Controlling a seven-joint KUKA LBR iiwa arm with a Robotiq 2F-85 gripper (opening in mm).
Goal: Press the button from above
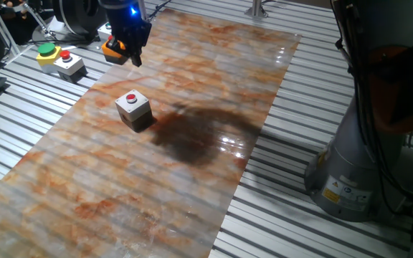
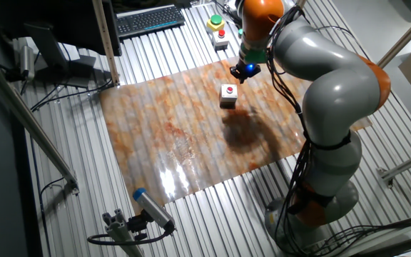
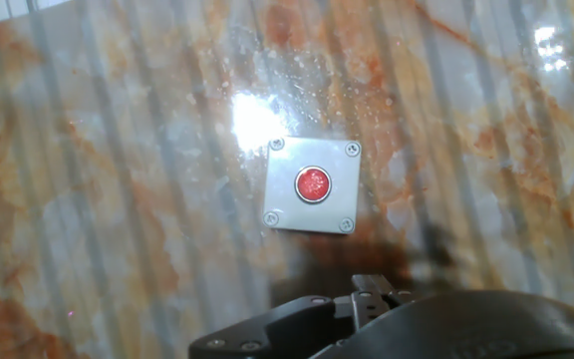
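The end effector (image 1: 136,59) hangs in the air above the far part of the mat, away from the button and not touching it; its fingers are closed.

One grey and orange arm (image 2: 334,86) bends over the surface (image 2: 84,185), a slatted metal top. One marbled orange-and-white mat (image 1: 156,179) lies on it, glossy, with one dark shadow patch near its middle.

One small grey-white box (image 1: 134,111) sits upright on the mat, near the mat's centre, with four screws at its top corners in the hand view. On its top is one round red button (image 1: 131,98), also seen from straight above in the hand view (image 3: 313,184).

Off the mat, at the far left edge, four more button boxes stand: a yellow box with a green button (image 1: 46,52), beside it a grey box with a red button (image 1: 68,64), a grey-white box with a green button, and an orange box (image 1: 113,49) partly hidden behind the end effector.
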